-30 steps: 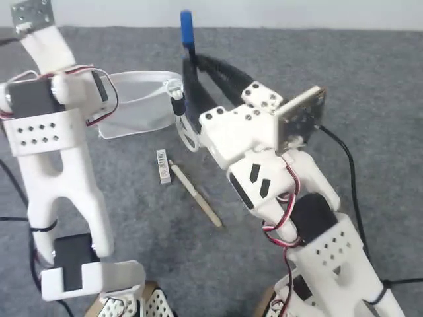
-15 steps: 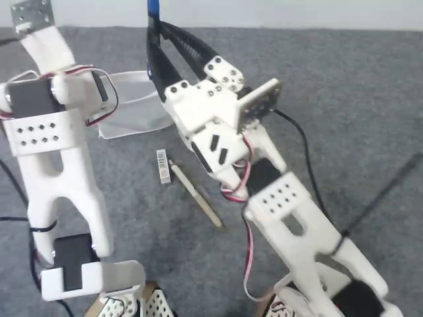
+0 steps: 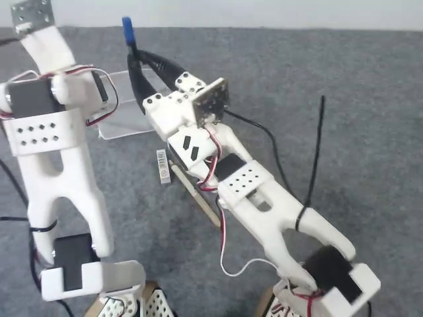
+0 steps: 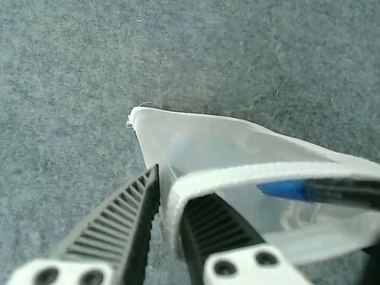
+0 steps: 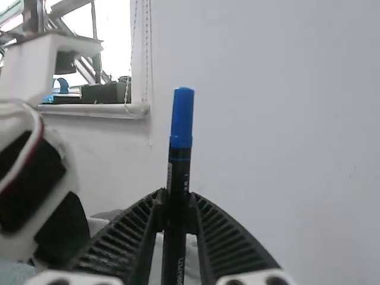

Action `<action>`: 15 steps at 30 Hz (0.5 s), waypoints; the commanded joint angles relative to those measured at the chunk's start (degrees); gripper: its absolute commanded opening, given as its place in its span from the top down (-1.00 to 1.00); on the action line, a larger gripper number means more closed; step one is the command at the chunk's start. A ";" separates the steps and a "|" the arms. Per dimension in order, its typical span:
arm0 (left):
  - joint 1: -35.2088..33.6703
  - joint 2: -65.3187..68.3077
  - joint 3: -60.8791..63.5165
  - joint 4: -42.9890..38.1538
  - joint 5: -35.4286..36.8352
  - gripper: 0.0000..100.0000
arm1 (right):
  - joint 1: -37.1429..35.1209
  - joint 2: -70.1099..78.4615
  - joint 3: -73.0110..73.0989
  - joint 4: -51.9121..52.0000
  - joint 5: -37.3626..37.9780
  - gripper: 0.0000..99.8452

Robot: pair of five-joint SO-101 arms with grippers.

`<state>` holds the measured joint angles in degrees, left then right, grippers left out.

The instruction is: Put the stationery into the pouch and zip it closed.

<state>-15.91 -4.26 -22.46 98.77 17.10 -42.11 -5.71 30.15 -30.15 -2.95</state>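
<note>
A translucent white pouch [image 3: 125, 123] lies on the grey carpet at the back left. My left gripper [image 4: 169, 199] is shut on its white rim [image 4: 249, 173], holding the mouth up. My right gripper [image 3: 137, 59] is shut on a black pen with a blue cap [image 3: 129, 30], held upright above the pouch. The right wrist view shows the pen [image 5: 180, 136] standing between the closed fingers [image 5: 127, 231]. At the pouch's mouth, the left wrist view shows the pen's blue cap. A wooden pencil [image 3: 195, 193] and a small white eraser [image 3: 162, 166] lie on the carpet in front of the pouch.
The left arm's white body [image 3: 53, 132] stands over the pouch's left end. A black cable [image 3: 317, 152] rises right of the right arm. Open carpet [image 3: 370, 99] spreads to the right. A white wall [image 3: 264, 13] runs along the back.
The right arm has swung left and stretched out, carrying the pen from right of the pouch to over it. The left arm has kept still.
</note>
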 commanded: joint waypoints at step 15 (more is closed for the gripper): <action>-0.09 -0.88 -1.19 1.67 0.97 0.98 | -2.42 -2.51 0.62 7.43 0.09 0.72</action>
<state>-15.91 -4.26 -22.46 98.77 17.10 -44.13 -4.13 30.59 -26.73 -2.86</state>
